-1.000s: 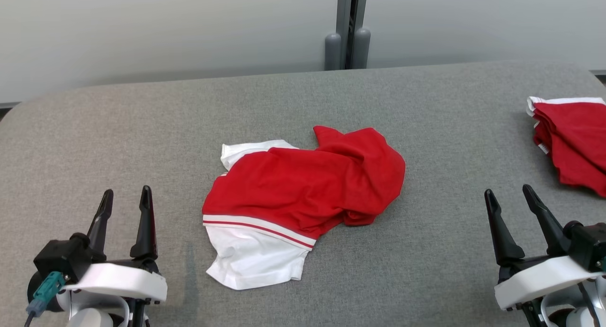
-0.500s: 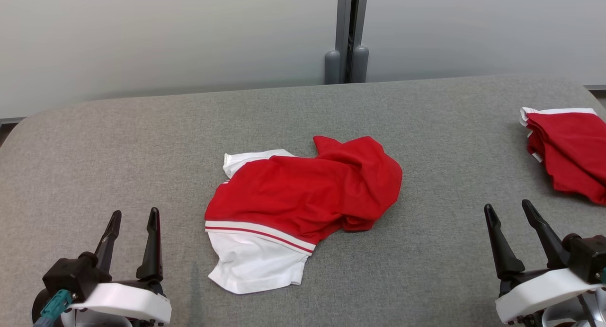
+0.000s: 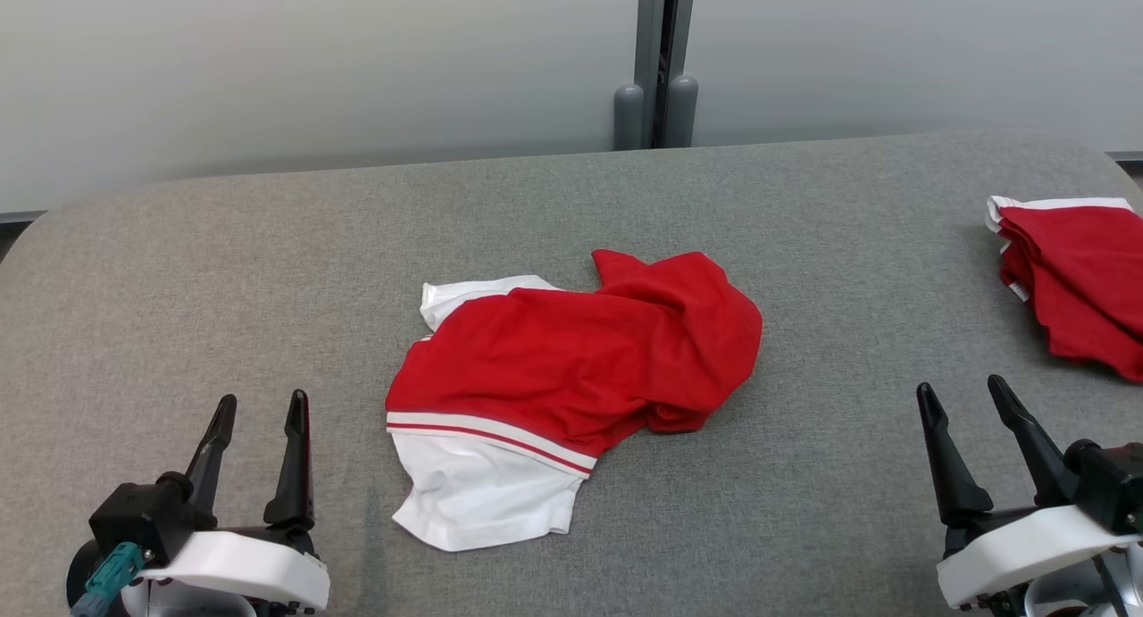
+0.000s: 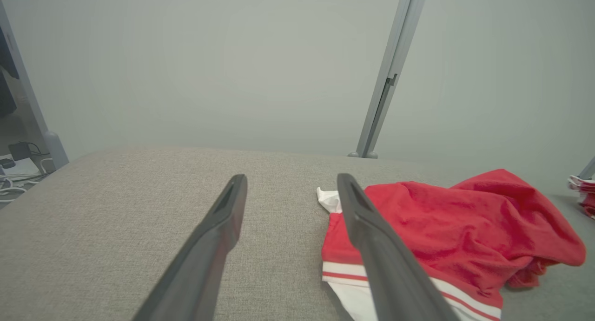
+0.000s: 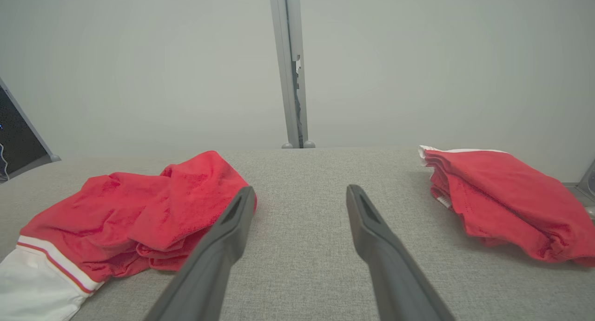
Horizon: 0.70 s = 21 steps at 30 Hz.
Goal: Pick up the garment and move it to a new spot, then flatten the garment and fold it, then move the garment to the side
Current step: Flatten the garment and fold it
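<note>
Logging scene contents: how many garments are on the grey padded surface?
2. A crumpled red-and-white fabric garment lies at the centre; a folded red fabric garment with white trim sits at the right edge, partly cropped; more may be hidden.

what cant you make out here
- Garment, head view: crumpled over itself, so its shape and underside are hidden.
- Red pile, head view: right part cut off by the edge.
- Garment, left wrist view: near side partly behind a finger of the left gripper.
</note>
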{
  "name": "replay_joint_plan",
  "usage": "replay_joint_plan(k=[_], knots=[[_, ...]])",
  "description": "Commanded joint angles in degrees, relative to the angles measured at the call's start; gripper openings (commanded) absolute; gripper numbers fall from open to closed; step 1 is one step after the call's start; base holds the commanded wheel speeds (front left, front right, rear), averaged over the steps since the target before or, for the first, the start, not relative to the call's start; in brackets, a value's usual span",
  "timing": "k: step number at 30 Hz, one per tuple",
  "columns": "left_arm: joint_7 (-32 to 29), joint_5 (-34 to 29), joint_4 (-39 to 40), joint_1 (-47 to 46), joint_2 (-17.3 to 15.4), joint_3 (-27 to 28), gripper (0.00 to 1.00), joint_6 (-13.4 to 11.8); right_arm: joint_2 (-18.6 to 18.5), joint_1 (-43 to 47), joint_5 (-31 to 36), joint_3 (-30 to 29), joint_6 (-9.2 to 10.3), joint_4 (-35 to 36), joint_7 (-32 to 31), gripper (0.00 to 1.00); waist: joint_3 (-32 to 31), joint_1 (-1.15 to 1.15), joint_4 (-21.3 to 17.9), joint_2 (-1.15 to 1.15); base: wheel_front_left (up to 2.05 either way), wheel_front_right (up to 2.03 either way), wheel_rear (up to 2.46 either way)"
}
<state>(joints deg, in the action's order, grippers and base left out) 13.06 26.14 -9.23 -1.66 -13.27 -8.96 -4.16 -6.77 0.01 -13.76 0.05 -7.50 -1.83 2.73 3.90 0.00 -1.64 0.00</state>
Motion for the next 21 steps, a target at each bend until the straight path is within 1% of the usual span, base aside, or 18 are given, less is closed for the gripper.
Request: replay_joint_plan(k=[1, 8, 14, 21], knots=[[0.0, -0.4, 0.2, -0.9, -0.2, 0.0, 1.0, 0.0, -0.2, -0.3, -0.2, -0.5, 0.01, -0.2, 0.1, 1.0, 0.2, 0.0, 0.1, 0.0, 0.0, 0.0, 0.0], [-0.2, -0.6, 0.5, -3.6, 0.0, -1.3, 1.0, 0.8, -1.2, -2.6, -0.5, -0.6, 0.01, -2.3, 0.1, 1.0, 3.1, 0.0, 2.3, 0.0, 0.0, 0.0, 0.0], [0.2, -1.1, 0.7, -7.5, 0.9, -2.8, 1.0, 1.7, -2.8, -8.0, -1.0, 2.6, 0.01, -6.3, -0.7, 1.0, 8.7, 0.0, 5.6, 0.0, 0.0, 0.0, 0.0], [1.2, -1.4, -0.9, -11.3, 2.3, -3.7, 1.0, 2.8, -5.5, -14.7, -1.7, 7.6, 0.01, -13.6, -1.0, 1.0, 13.9, 0.0, 8.5, 0.0, 0.0, 0.0, 0.0]])
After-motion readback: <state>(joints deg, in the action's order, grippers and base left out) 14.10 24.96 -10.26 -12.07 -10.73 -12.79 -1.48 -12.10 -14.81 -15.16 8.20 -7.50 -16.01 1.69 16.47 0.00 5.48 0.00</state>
